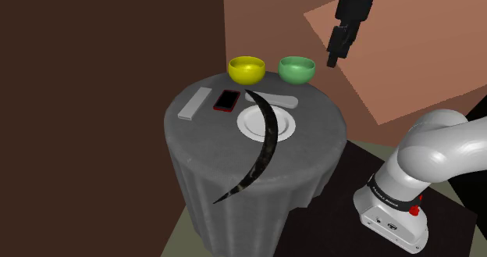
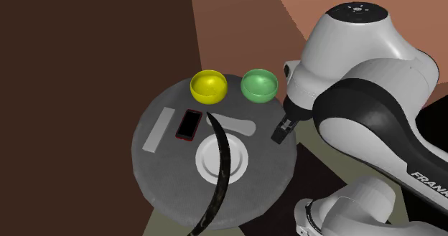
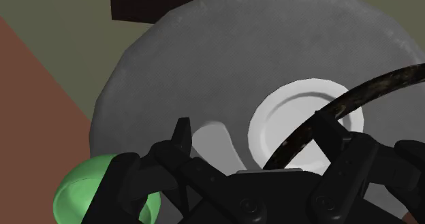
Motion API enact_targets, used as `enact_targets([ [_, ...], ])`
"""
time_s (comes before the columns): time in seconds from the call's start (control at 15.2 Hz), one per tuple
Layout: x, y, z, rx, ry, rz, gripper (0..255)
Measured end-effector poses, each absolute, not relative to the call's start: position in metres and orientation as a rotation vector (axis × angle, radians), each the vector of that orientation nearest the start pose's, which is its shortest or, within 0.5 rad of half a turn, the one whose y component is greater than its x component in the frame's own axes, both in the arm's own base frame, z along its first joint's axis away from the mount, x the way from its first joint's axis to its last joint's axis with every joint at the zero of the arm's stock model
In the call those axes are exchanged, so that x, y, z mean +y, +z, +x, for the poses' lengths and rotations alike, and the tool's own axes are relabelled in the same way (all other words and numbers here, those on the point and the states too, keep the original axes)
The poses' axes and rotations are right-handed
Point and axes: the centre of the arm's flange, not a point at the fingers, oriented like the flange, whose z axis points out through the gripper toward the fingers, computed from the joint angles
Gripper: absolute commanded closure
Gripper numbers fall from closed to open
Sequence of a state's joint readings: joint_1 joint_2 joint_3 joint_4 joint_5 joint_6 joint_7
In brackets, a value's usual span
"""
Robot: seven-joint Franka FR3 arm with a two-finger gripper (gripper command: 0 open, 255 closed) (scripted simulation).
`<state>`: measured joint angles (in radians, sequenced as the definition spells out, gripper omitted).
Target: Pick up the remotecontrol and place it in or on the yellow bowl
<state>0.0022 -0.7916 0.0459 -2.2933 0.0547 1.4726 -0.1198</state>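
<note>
Shoulder view: round table (image 1: 312, 150) under a grey cloth that hangs in folds down the sides. Remote (image 1: 193, 104) is a flat pale grey bar lying flat near the table's left edge in this view. Its long axis runs from that edge toward the far edge, with the far end aimed roughly at the yellow bowl (image 1: 247, 69). Phone (image 1: 227, 100), black with a red rim, lies just beside the remote with a small gap. Yellow bowl and green bowl (image 1: 296, 69), both glossy, sit side by side at the far edge, not touching. White plate (image 1: 266, 123) is mid-table. A dark mottled crescent (image 1: 257, 158) lies across it and runs out to the near edge. Jaws hang in the air off the far right edge past the green bowl, well apart from the remote.

Second exterior view: steeper look down, so the table (image 2: 273, 177) reads as a disc. Remote (image 2: 159, 129) has the same heading, nearly parallel to the phone (image 2: 189, 124). Yellow bowl (image 2: 209, 86) is beyond the phone. A flat grey spoon-like piece (image 2: 237, 125) lies between plate (image 2: 207, 159) and green bowl (image 2: 259, 85). The arm (image 2: 373, 77) bulks on the right.

Wrist view: jaws stand apart with nothing between them. Beyond them are the plate (image 3: 286, 120) with its raised rim, the crescent (image 3: 368, 93) and the green bowl (image 3: 82, 188).
</note>
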Motion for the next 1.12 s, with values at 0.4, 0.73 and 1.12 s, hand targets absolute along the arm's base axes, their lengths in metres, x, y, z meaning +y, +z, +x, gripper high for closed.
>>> enact_targets([
  [0.4,0.025,0.578,0.332,-0.372,0.041,-3.105,0],
  [0.73,0.031,0.536,0.382,-0.531,0.031,-3.092,0],
  [1.12,0.045,0.483,0.439,-0.722,0.02,-3.067,0],
])
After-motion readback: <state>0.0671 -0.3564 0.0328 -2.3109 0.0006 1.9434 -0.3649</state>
